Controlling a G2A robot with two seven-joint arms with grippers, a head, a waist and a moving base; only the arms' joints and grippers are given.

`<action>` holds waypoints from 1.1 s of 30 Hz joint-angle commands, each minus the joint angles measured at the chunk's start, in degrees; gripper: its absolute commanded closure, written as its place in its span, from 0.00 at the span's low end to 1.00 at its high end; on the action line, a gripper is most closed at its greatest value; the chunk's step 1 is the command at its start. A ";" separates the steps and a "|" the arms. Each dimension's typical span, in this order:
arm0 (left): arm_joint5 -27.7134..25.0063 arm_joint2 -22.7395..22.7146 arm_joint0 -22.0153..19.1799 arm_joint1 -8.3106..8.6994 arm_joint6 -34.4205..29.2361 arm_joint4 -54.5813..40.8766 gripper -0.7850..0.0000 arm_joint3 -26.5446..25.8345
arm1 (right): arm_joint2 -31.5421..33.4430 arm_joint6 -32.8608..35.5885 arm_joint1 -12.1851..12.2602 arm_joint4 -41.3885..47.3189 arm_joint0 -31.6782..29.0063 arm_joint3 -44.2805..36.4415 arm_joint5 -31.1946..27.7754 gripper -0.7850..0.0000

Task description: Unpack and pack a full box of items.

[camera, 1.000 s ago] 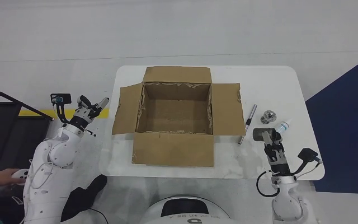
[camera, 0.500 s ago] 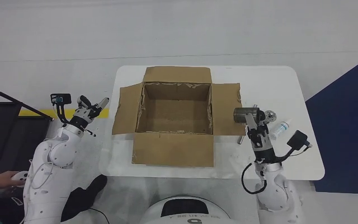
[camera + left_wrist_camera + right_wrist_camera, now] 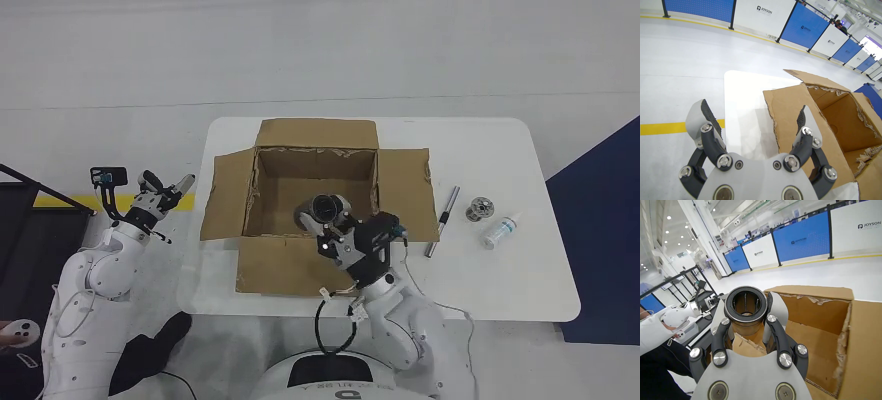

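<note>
Over the near side of the open box (image 3: 290, 205), from the top, your right claw (image 3: 327, 222) grips a metal bearing (image 3: 325, 208). From the left wrist, your left claw (image 3: 753, 111) gapes empty off the counter (image 3: 742, 91) edge. The right wrist view shows the bearing clamped.

The box (image 3: 310, 268) is matt brown corrugated cardboard, rough and frayed along its torn edges, and the worktop (image 3: 480, 160) under it is smooth white with a faint sheen. The bearing (image 3: 745, 317) in the right claw (image 3: 748, 305) has a smooth metal body, a bright steel rim and a dull black end ring, with shiny balls in its bore. That claw and the left claw (image 3: 753, 107) have smooth matt pale fingers, rough black pads (image 3: 711, 116), black links and polished metal screws
</note>
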 commanded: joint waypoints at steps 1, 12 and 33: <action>0.00 0.00 0.00 0.00 0.00 0.00 0.00 0.00 | -3.54 2.83 -0.80 -0.55 5.54 4.82 6.80 1.00; 0.00 0.00 0.00 0.00 0.00 0.00 0.00 0.00 | -9.97 15.49 -4.39 -4.90 24.16 21.84 33.62 1.00; 0.00 0.00 0.00 0.00 0.00 0.00 0.00 0.00 | -13.81 40.05 -6.75 -20.35 29.53 31.56 45.16 1.00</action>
